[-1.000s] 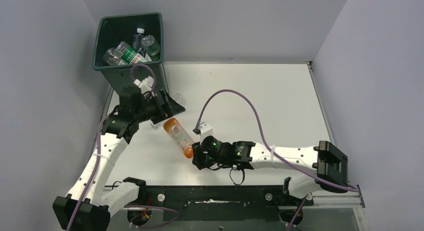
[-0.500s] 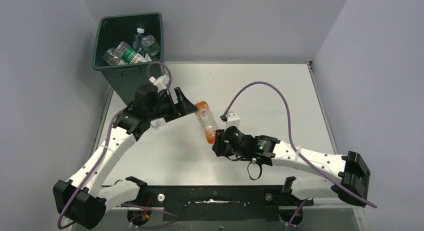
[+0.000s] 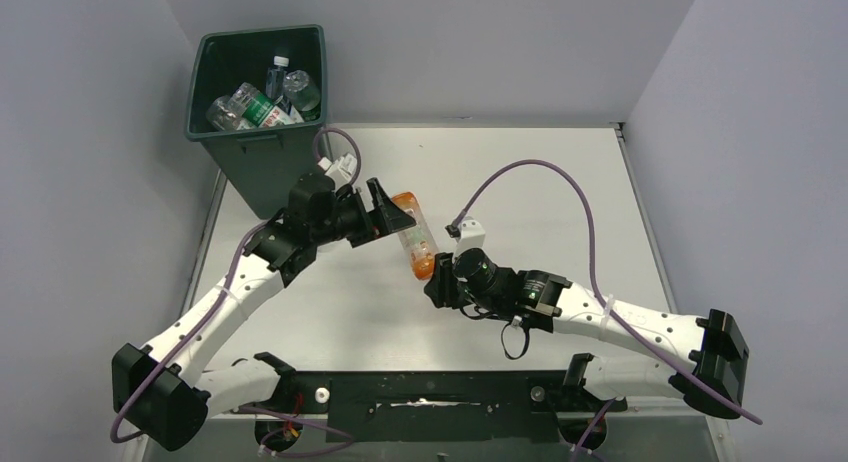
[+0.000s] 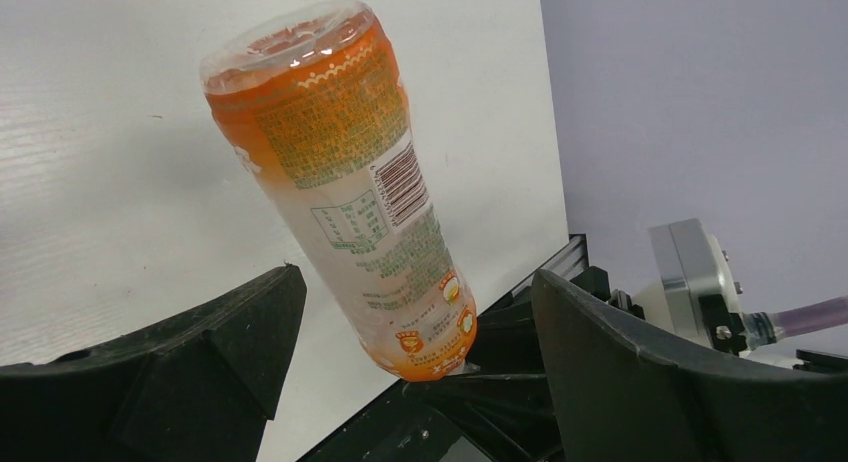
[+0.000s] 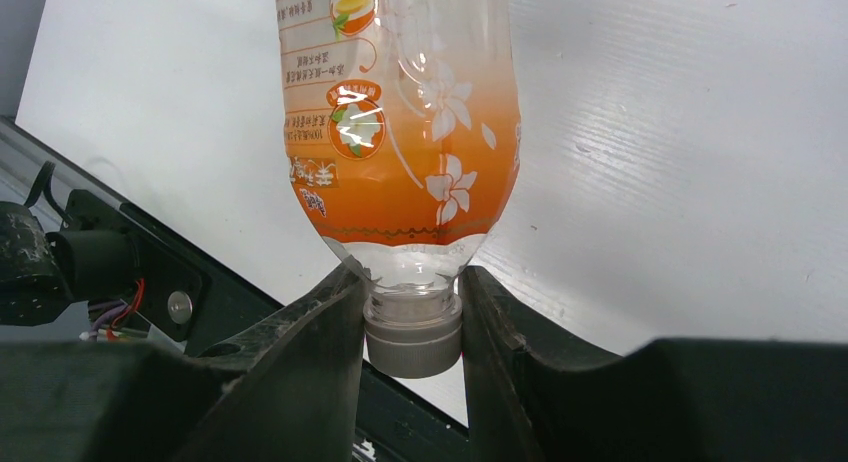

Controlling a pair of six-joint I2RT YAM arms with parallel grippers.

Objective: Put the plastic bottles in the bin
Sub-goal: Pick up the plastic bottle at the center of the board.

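Showing white table [image 3: 560,182] right of dark green bin [image 3: 262,172], grey walls [image 3: 500,42] behind | bottles [image 3: 255,104] inside bin | orange bottle [image 3: 413,237] right of bin, cap [image 5: 413,334] pinched by right gripper [image 3: 434,280] | left gripper [image 3: 393,212] spread beside it

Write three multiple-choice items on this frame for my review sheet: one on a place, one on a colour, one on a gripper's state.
1. Where is the bin?
A. at the far left corner
B. at the near right corner
C. in the table's middle

2. What colour is the bottle between the two grippers?
A. green
B. blue
C. orange

3. How is the right gripper?
A. open and empty
B. shut on the bottle's cap
C. shut on nothing

Answers:
1 A: the top view shows it at the far left, beyond the left gripper.
2 C: both wrist views show its orange label.
3 B: the right wrist view shows the fingers pressing the cap from both sides.
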